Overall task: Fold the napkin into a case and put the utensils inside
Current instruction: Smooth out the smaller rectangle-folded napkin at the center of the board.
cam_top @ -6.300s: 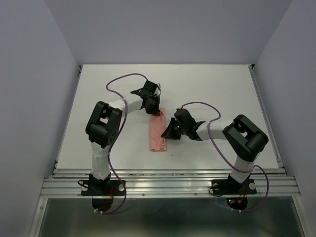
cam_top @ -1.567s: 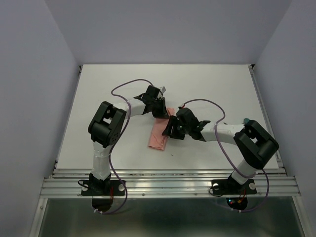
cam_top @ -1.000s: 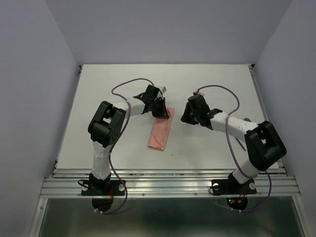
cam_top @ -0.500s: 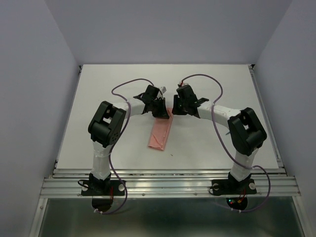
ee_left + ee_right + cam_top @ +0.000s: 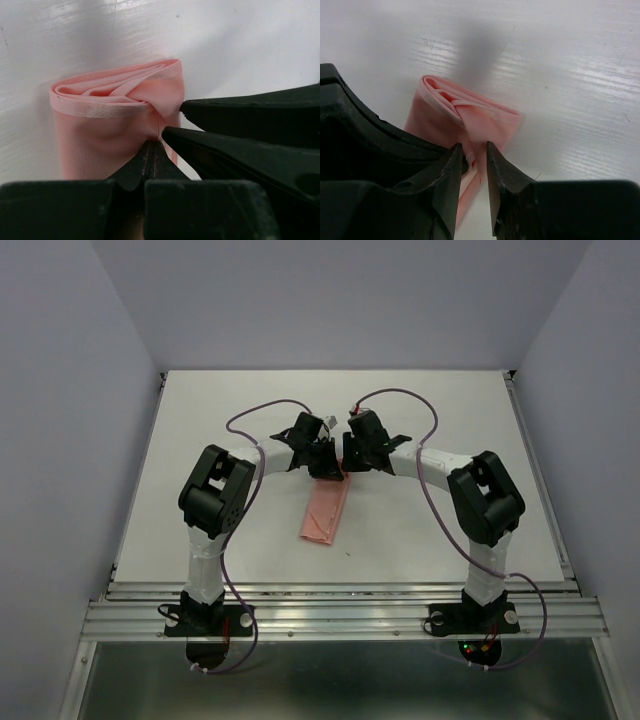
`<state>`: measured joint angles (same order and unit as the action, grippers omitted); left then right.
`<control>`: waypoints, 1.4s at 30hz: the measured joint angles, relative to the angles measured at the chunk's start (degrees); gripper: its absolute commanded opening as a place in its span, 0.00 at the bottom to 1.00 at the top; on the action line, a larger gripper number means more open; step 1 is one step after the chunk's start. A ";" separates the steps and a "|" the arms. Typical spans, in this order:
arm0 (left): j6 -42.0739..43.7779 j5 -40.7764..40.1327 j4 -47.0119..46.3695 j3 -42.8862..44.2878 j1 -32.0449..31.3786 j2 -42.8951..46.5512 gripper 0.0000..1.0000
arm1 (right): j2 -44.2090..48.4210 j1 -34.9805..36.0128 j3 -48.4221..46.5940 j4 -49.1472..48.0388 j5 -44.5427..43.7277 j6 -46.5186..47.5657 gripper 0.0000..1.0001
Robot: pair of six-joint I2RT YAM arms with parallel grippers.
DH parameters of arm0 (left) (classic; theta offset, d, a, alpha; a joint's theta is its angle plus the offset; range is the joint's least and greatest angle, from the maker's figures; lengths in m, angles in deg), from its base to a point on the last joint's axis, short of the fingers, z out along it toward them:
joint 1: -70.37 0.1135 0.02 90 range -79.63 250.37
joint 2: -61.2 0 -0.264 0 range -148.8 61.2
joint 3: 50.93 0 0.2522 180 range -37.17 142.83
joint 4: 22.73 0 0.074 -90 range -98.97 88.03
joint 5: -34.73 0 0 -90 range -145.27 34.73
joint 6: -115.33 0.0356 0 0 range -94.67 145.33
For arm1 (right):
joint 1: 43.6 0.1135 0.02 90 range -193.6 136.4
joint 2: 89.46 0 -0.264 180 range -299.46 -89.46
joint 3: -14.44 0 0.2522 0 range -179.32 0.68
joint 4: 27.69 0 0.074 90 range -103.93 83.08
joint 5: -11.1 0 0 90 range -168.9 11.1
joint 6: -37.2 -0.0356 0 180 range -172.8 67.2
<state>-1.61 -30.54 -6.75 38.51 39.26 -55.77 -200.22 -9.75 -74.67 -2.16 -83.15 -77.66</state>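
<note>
Folded salmon-pink case (image 5: 325, 508), a narrow layered strip of thin cloth. Lying near the middle of the desk (image 5: 200, 430), long axis slanted: near end toward the desk's front-left, far end toward its back-right. Near end square-cut and flat on the desk. Far end bunched up, pinched between the closed fingers of the left gripper (image 5: 327, 467). Gaping there like a small mouth, stacked hemmed edges curling in a rounded loop, one inner layer drawn into a twisted pleat. Fine weave, soft sheen, faint creases along the length.
</note>
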 measured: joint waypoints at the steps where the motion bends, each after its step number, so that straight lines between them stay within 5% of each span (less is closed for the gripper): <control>1: -0.04 0.07 -0.04 0.00 0.00 0.00 0.00 | -0.52 0.00 -0.28 0.07 0.00 0.04 0.31; 11: -0.13 0.39 -0.33 0.00 0.04 -0.24 0.00 | -2.14 0.61 -0.74 0.26 -1.33 0.04 0.01; 42: -1.62 3.48 -2.80 0.98 0.11 -2.23 0.00 | 0.00 0.76 -0.68 0.24 0.22 -0.61 0.01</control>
<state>-3.23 -27.06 -9.55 39.49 39.37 -58.00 -200.22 -8.99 -75.35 -1.91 -82.93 -78.28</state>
